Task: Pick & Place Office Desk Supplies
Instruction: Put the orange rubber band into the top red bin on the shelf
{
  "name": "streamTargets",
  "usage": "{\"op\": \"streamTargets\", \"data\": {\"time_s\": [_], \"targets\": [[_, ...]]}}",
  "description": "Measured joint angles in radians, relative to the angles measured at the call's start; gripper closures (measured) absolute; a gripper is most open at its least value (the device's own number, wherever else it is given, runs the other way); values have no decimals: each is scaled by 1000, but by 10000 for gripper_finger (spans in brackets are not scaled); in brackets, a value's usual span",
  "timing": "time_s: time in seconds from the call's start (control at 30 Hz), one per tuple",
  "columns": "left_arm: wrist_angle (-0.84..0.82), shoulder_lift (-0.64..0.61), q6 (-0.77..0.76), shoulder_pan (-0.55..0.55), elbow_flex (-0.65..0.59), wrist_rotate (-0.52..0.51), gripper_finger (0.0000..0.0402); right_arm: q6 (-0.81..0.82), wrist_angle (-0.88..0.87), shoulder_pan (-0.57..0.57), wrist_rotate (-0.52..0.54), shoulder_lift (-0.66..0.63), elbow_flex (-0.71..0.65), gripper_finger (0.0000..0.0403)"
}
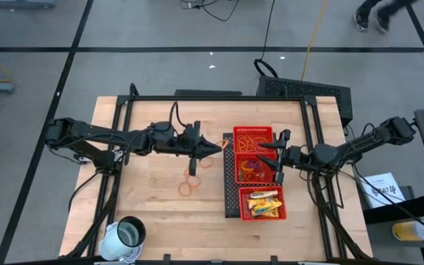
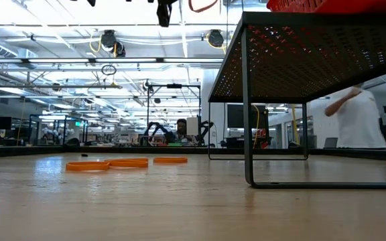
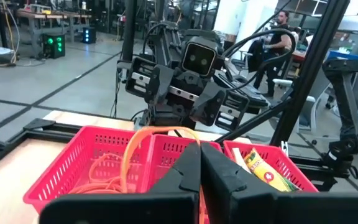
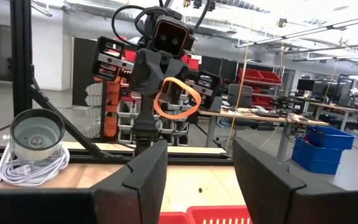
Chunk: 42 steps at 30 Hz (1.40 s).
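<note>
Left tool pinching rubber band

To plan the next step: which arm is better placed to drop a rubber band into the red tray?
Left. The left claw is shut on a rubber band beside the red tray. The right claw is open above the tray, holding nothing.

The tray is set at the table's three o'clock side. Loose rubber bands lie at the tray's nine o'clock, the cup at its seven o'clock. Packets sit in its six o'clock compartment.
</note>
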Motion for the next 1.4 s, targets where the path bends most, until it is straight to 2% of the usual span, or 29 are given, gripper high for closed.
{"op": "streamTargets", "data": {"time_s": [0.8, 1.03, 1.1, 1.27, 1.4], "targets": [[14, 0, -23, 9, 0, 19, 398, -19, 26, -1, 1, 0, 0, 232], [96, 20, -51, 9, 1, 19, 398, 45, 53, -85, -3, 1, 0, 232], [139, 49, -58, 12, 1, 22, 396, 81, 50, -124, -40, 9, 1, 232], [148, 155, -84, 24, 73, 88, 398, 152, 46, -199, -233, 73, 43, 232], [102, 227, -73, 25, 165, 164, 398, 155, 43, -219, -265, 156, 89, 232]]}}
